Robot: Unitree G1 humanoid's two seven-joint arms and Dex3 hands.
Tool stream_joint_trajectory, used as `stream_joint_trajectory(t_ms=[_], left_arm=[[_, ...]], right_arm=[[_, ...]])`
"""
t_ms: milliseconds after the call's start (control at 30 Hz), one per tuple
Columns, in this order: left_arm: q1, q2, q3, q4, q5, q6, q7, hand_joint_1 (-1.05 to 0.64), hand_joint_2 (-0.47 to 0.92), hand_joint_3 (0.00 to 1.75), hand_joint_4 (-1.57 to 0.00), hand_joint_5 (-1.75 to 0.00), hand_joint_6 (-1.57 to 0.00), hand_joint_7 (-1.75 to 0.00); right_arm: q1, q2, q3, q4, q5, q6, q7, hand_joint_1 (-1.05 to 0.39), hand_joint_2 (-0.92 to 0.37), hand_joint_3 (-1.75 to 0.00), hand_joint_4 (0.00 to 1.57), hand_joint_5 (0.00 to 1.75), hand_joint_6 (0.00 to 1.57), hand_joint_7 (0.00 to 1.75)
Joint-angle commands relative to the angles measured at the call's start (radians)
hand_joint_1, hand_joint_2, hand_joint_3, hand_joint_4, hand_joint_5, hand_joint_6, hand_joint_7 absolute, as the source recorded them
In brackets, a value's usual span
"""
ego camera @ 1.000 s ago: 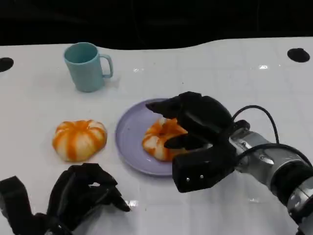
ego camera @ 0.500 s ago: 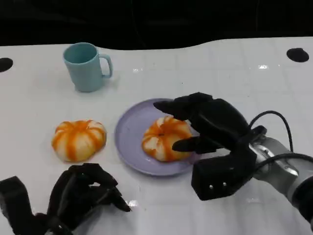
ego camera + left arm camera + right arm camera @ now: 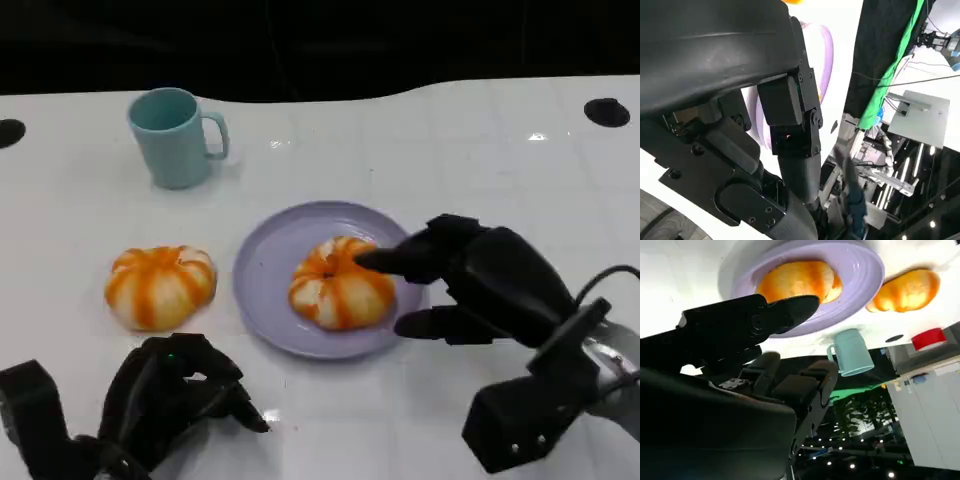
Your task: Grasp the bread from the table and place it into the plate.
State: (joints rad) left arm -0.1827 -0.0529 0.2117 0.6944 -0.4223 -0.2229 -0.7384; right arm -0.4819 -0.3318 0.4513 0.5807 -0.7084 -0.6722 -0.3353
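White and glossy, the table (image 3: 480,150) runs back to a dark backdrop, with black round marks near its far corners. On it sits a lilac plate (image 3: 270,270), and the bread (image 3: 340,283), an orange-and-white striped bun, lies inside the plate, toward its right half. The right hand (image 3: 480,285) hovers just right of the plate with its fingers (image 3: 400,262) spread and holding nothing; the upper fingertip reaches over the bun's right top edge, so close that touching cannot be told, while a lower finger points at the plate's right rim. A second striped bun (image 3: 160,286) rests on the bare table left of the plate, and a teal mug (image 3: 176,136) stands farther back on the left. The left hand (image 3: 170,400) rests near the table's front edge, fingers curled in around nothing.
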Motion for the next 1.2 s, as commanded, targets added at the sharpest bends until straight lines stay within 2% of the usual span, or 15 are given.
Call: stream_joint_trajectory(t_ms=[33, 67, 133, 367, 567, 700, 933, 1067, 1200], left_arm=[[0.004, 0.011, 0.003, -0.005, 0.004, 0.001, 0.013, -1.05, 0.64, 0.00, -1.57, -0.61, -1.57, -0.38], [0.004, 0.011, 0.003, -0.004, 0.004, 0.001, 0.013, -1.05, 0.64, 0.00, -1.57, -0.61, -1.57, -0.38], [0.003, 0.012, 0.003, -0.003, 0.005, -0.001, 0.013, -1.05, 0.64, 0.00, -1.57, -0.61, -1.57, -0.38], [0.002, 0.009, 0.002, -0.003, 0.004, -0.003, 0.017, -1.05, 0.64, 0.00, -1.57, -0.62, -1.57, -0.38], [0.000, 0.007, 0.001, -0.004, -0.001, 0.006, 0.015, -1.05, 0.63, 0.00, -1.57, -0.62, -1.57, -0.38], [0.000, 0.008, -0.001, -0.006, 0.002, 0.002, 0.014, -1.05, 0.63, 0.00, -1.57, -0.61, -1.57, -0.37], [-0.005, 0.010, -0.001, -0.001, 0.003, -0.001, 0.011, -1.05, 0.64, 0.01, -1.57, -0.60, -1.57, -0.37], [-0.004, 0.012, 0.001, 0.001, 0.001, -0.002, 0.009, -1.05, 0.64, 0.01, -1.57, -0.60, -1.57, -0.37], [-0.002, 0.015, 0.002, -0.001, -0.002, 0.002, 0.005, -1.05, 0.64, 0.00, -1.57, -0.60, -1.57, -0.37]], right_arm=[[0.063, -0.063, -0.038, -0.062, -0.006, -0.030, -0.025, -0.31, -0.87, -0.01, 0.59, 1.26, 0.70, 0.77], [0.077, -0.071, -0.043, -0.073, -0.006, -0.038, -0.028, -0.33, -0.87, -0.01, 0.57, 1.42, 0.61, 1.03], [0.103, -0.086, -0.054, -0.090, -0.005, -0.048, -0.032, -0.34, -0.86, -0.01, 0.56, 1.59, 0.54, 1.28], [0.199, -0.137, -0.084, -0.170, -0.018, -0.043, -0.010, -0.35, -0.81, 0.00, 0.60, 1.74, 0.58, 1.53], [0.284, -0.161, -0.123, -0.243, 0.036, -0.027, 0.066, -0.27, -0.79, 0.00, 0.68, 1.75, 0.60, 1.64], [0.342, -0.166, -0.153, -0.303, 0.049, -0.020, 0.088, -0.27, -0.79, -0.01, 0.71, 1.75, 0.60, 1.67], [0.452, -0.153, -0.191, -0.413, 0.131, 0.037, 0.190, -0.28, -0.81, -0.02, 0.70, 1.75, 0.56, 1.68], [0.476, -0.125, -0.192, -0.402, 0.140, 0.032, 0.179, -0.26, -0.81, -0.02, 0.73, 1.75, 0.56, 1.70], [0.473, -0.094, -0.199, -0.344, 0.142, -0.023, 0.123, -0.25, -0.82, -0.03, 0.75, 1.75, 0.56, 1.73]])
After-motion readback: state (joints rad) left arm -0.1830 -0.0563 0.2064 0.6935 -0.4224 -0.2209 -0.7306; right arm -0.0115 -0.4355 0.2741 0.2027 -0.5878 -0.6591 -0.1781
